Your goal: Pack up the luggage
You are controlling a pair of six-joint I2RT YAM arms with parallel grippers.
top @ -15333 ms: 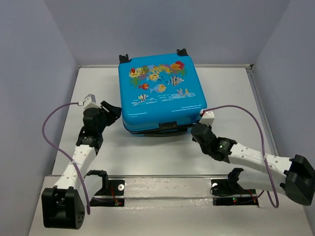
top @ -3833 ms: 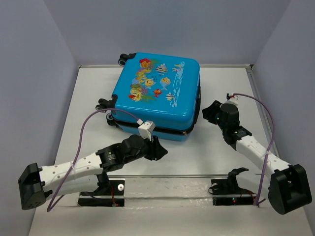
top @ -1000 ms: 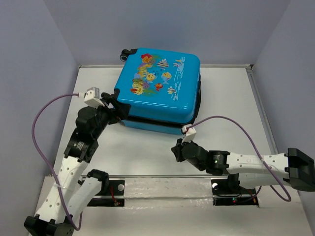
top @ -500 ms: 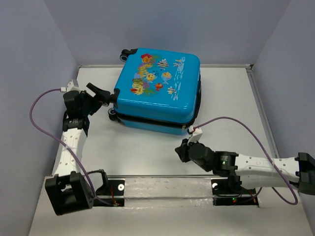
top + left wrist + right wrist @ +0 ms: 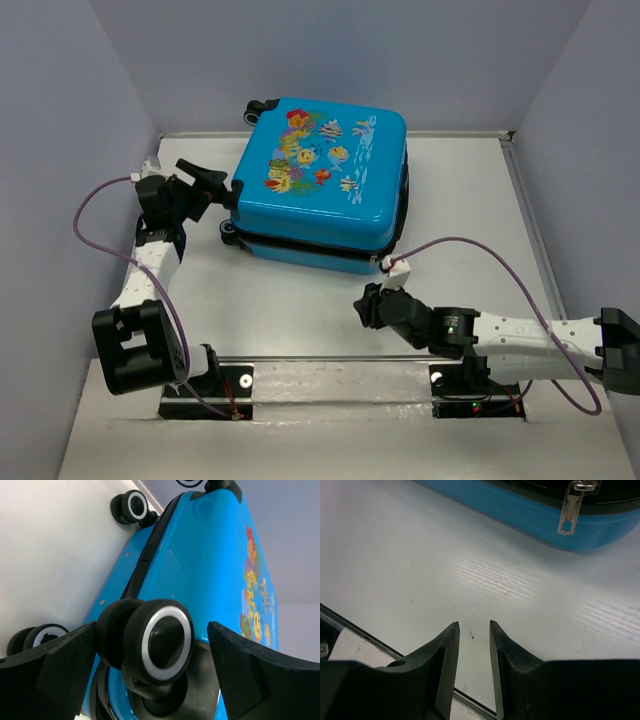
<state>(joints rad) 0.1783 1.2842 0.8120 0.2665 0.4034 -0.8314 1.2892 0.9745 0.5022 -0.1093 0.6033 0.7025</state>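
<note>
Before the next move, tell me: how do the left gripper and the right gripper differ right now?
The left gripper stands wide open; the right gripper shows only a narrow gap. The left gripper straddles a wheel of the luggage without touching it; the right gripper has only bare table between its fingers. The left sits at the wheel end, the right near the zipper pull. Both hold nothing.

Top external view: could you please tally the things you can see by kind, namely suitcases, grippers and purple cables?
Luggage: 1
Grippers: 2, the left gripper and the right gripper
Purple cables: 2, the left cable and the right cable
Total: 5
</note>
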